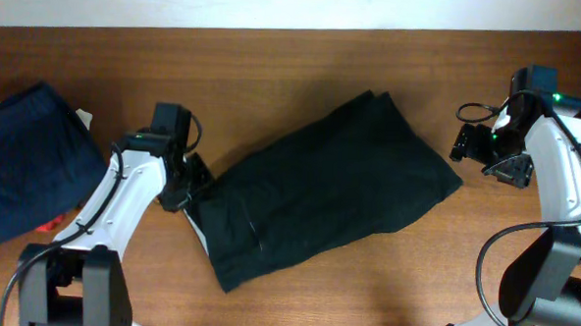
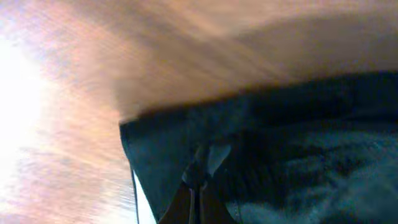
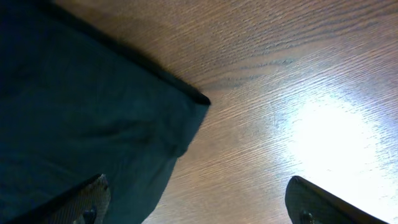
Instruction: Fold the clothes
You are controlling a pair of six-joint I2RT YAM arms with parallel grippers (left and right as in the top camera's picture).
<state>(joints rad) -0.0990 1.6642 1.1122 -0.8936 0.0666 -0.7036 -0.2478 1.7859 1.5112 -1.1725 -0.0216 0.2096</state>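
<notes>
You have one pair of black shorts [image 1: 329,184] mid-table, one navy folded garment [image 1: 20,161] at the left edge, one small red item [image 1: 48,226] just beside it, and two grippers: left gripper [image 1: 195,183], right gripper [image 1: 466,143].

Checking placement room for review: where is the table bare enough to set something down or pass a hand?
Bare: the table strip along the far edge beyond the black shorts, and the front patch between the shorts and the right arm. Crowded: the left, where the left claw meets the waistband beside the navy garment.
</notes>
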